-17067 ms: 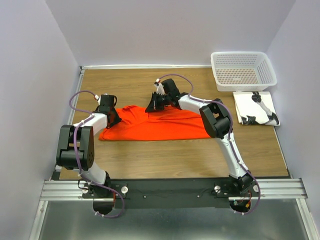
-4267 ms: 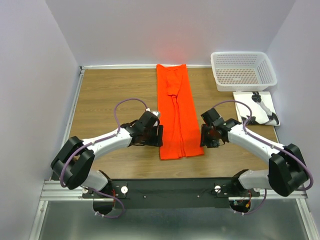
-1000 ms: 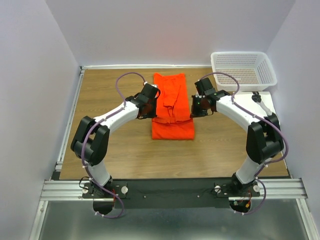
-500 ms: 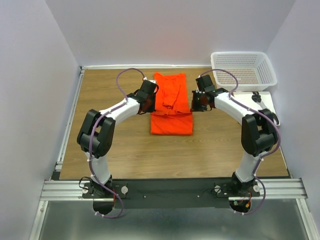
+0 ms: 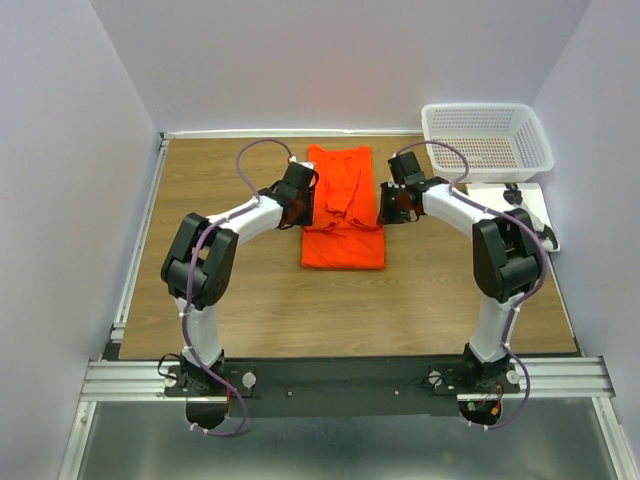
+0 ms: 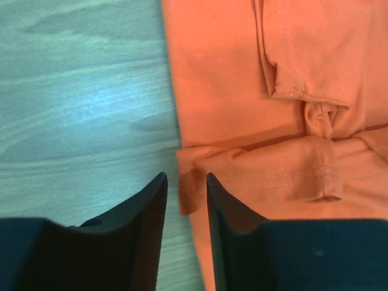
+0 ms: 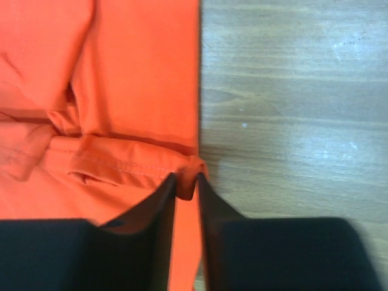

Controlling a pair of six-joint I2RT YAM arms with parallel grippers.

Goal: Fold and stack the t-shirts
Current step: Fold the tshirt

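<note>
The t-shirt (image 5: 343, 245) lies flat in the middle of the desk (image 5: 230, 290), a little toward the far side, folded into a long bright orange-red band. Its long axis runs straight from the near side to the far side, away from the arm bases, and its far end comes close to the back edge of the desk. An upper layer covers the far part of the band, and folded-in sleeves with stitched hems show there; the near part is one smooth layer. I cannot tell which end carries the collar. The left gripper (image 6: 185, 177) is low at the left edge of the band, its jaws a little apart; the corner of the folded cloth sits between them, with bare wood showing beside it, so the cloth is not pinched. The right gripper (image 7: 186, 177) is at the right edge, directly opposite. Its jaws have only a narrow gap, which the cloth edge fills, and I cannot tell if it squeezes the cloth or only stands around it. The desk is brown wood-grain. A white mesh basket (image 5: 488, 107) stands in the far right corner, and a folded white t-shirt with a black print (image 5: 530, 215) on it lies just before the basket. Pale walls (image 5: 330, 60) close three sides, and a metal rail (image 5: 340, 378) runs along the near edge.
</note>
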